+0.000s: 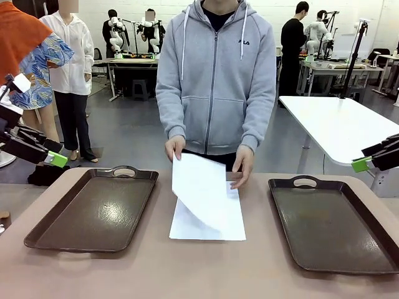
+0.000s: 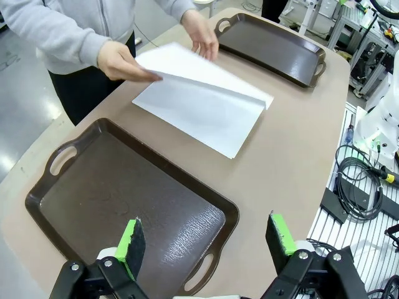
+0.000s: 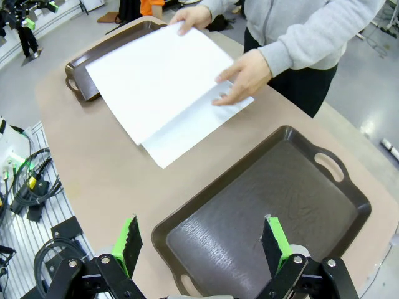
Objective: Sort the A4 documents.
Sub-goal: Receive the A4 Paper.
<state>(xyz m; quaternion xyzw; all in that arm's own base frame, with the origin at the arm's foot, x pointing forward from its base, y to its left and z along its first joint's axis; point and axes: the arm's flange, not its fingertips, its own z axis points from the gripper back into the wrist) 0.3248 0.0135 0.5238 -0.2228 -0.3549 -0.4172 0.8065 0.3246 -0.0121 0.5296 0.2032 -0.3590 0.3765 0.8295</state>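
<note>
Your A4 documents (image 1: 209,218) lie in a small pile in the middle of the table (image 1: 187,274), between the left tray (image 1: 93,215) and the right tray (image 1: 330,227). One person's hand (image 1: 175,148) pinches the top sheet (image 1: 198,187) at a corner and lifts it, so it bends. The other hand (image 1: 242,167) rests on the pile. Your left gripper (image 2: 206,240) hangs by the left tray, fingers spread wide, holding nothing. Your right gripper (image 3: 202,246) hangs by the right tray, spread and empty too.

There go the A4 documents (image 1: 209,215): thin white paper, matt and smooth, top sheet flexing softly. Both the tray at nine o'clock (image 1: 93,215) and the tray at three o'clock (image 1: 330,227) are dark brown plastic, finely grained, dully glossy. The tabletop (image 1: 156,274) is smooth matt beige. The hoodie (image 1: 215,93) is soft grey cloth. On the left gripper (image 2: 206,243), black with matt green pads (image 2: 132,244).
</note>
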